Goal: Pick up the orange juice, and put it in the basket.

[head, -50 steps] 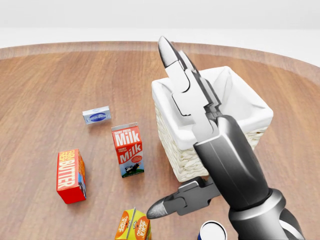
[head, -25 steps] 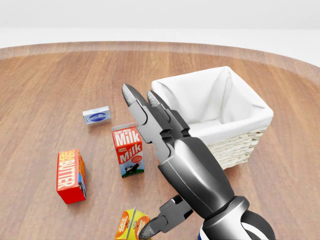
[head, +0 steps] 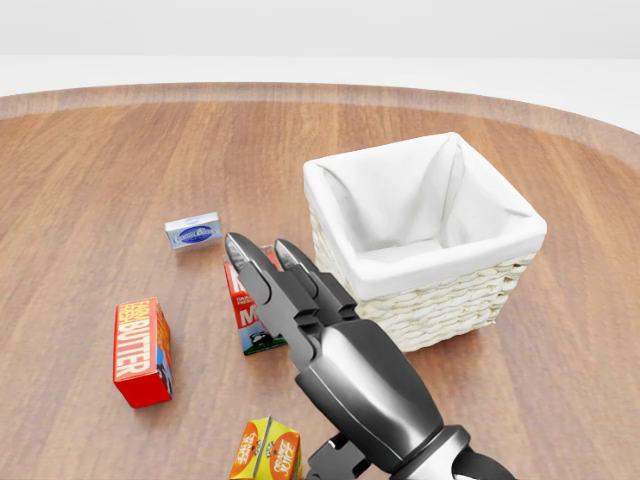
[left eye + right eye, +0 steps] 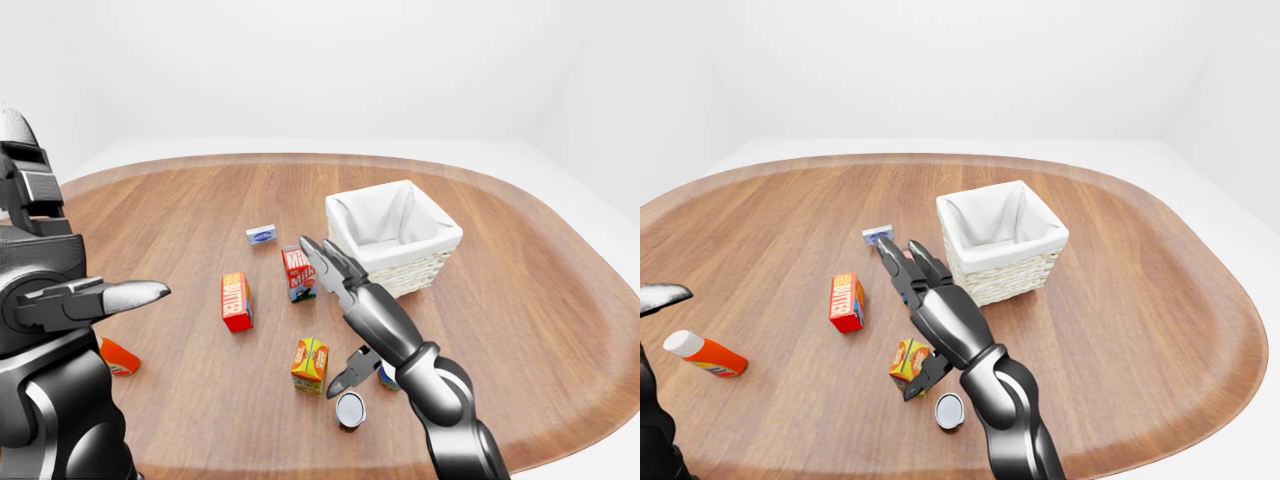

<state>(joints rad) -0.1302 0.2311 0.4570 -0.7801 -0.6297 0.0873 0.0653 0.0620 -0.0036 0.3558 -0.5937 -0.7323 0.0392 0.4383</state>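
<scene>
On the round wooden table [image 4: 520, 300], nearest the bottom of the left-eye view, a small round can with a pale lid [image 4: 350, 409] stands just right of the orange-and-yellow orange juice carton [image 4: 310, 365], which sits upright, untouched. The dark metal right hand [image 4: 335, 300] reaches past the carton with its fingers spread and straight, thumb [image 4: 352, 372] pointing down beside it, grasping nothing. The left hand [image 4: 60, 270] fills the left edge, fingers extended, empty. Farther off stand a red butter box [image 4: 236, 301] and a red milk carton [image 4: 298, 273], partly hidden by the fingers; an orange bottle with a white cap [image 4: 702, 352] lies at left. Beyond them sit the white-lined wicker basket [image 4: 395, 240] and a small blue-and-white packet [image 4: 261, 234].
</scene>
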